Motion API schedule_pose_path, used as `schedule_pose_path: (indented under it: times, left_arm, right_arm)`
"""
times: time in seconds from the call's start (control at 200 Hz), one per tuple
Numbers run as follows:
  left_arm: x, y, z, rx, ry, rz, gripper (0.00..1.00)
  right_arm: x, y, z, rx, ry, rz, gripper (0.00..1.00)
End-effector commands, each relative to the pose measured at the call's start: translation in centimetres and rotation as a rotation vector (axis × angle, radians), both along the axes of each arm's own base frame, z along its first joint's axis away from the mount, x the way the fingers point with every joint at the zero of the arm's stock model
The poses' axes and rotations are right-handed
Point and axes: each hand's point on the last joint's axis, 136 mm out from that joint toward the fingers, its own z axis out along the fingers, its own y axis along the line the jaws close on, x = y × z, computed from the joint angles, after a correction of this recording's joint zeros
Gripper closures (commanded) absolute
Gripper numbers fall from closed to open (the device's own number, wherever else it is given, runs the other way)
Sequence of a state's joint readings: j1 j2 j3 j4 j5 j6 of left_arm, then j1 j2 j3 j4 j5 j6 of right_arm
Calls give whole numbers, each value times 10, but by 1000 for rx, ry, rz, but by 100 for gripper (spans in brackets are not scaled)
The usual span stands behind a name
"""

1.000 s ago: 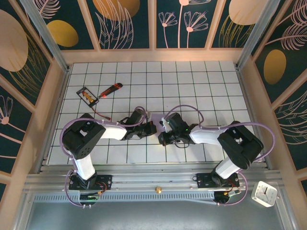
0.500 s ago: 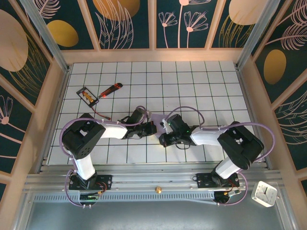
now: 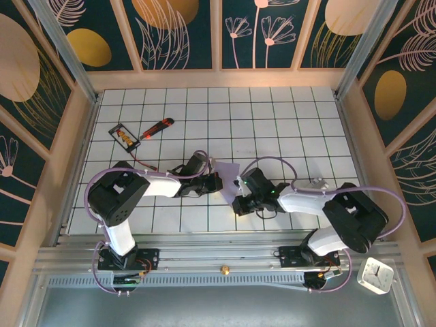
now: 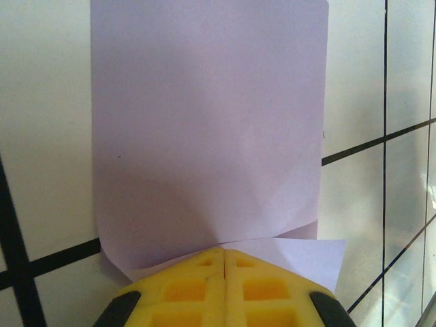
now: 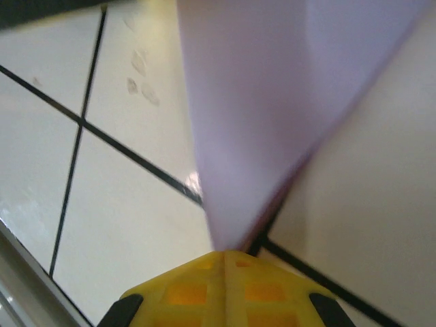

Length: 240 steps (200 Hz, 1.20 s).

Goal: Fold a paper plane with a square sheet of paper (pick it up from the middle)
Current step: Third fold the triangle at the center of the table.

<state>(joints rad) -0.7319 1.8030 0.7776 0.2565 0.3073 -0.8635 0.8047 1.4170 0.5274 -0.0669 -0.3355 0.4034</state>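
Note:
The square sheet of paper (image 3: 229, 175) is pale lavender and folded over on itself, stretched between my two grippers near the table's middle. In the left wrist view the sheet (image 4: 204, 122) lies flat ahead with a diagonal crease and a loose flap at lower right. My left gripper (image 4: 223, 252) is shut on its near edge, and from above this gripper (image 3: 218, 182) sits at the paper's left side. In the right wrist view the paper (image 5: 272, 88) narrows to a point, and my right gripper (image 5: 225, 253) is shut on that tip. From above, the right gripper (image 3: 238, 203) is at the paper's near corner.
A red-orange utility knife (image 3: 157, 127) and a small black-framed card (image 3: 125, 136) lie at the back left of the gridded table (image 3: 286, 122). Wooden walls (image 3: 218, 78) ring the table. A white clock (image 3: 375, 274) sits off the table at the near right.
My right gripper has pulled back to the right and toward the near edge with the paper's corner, baring more lavender between the grippers. The left gripper has barely moved.

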Motion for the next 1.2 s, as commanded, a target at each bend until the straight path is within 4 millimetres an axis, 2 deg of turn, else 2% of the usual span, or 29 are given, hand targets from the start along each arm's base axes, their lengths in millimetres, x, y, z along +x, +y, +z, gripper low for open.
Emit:
schedule_pose_path:
  times: [0.0,0.13,0.22,0.33,0.485,0.625,0.816,0.996,1.196]
  left_arm:
    - [-14,36,-45,185,90,36,100]
    - [-14,35,-46,184,90,35,100]
    - [-14,35,-46,182,93,35,100]
    - [-14,34,-46,179,95,35,100]
    - [-14,34,-46,179,96,34,100]
    - [-13,33,-46,178,96,31,100]
    - [-11,33,-45,190,88,25,100]
    - [-12,34,-47,194,91,22,100]
    - [-13,35,-48,199,92,23,100]
  right_arm:
    - [-3,-2,12,5,40,-15,100]
    - [13,21,40,124,11,-9,100]
    - [20,33,47,167,10,3,100]
    - [27,43,42,168,14,20,100]
    - [35,48,22,133,35,28,100]
    - [33,33,-2,77,81,5,100]
    - [2,2,-26,-4,177,-17,100]
    - [-21,-19,-35,-59,240,-45,100]
    - [-40,-27,-37,-84,279,-50,100]
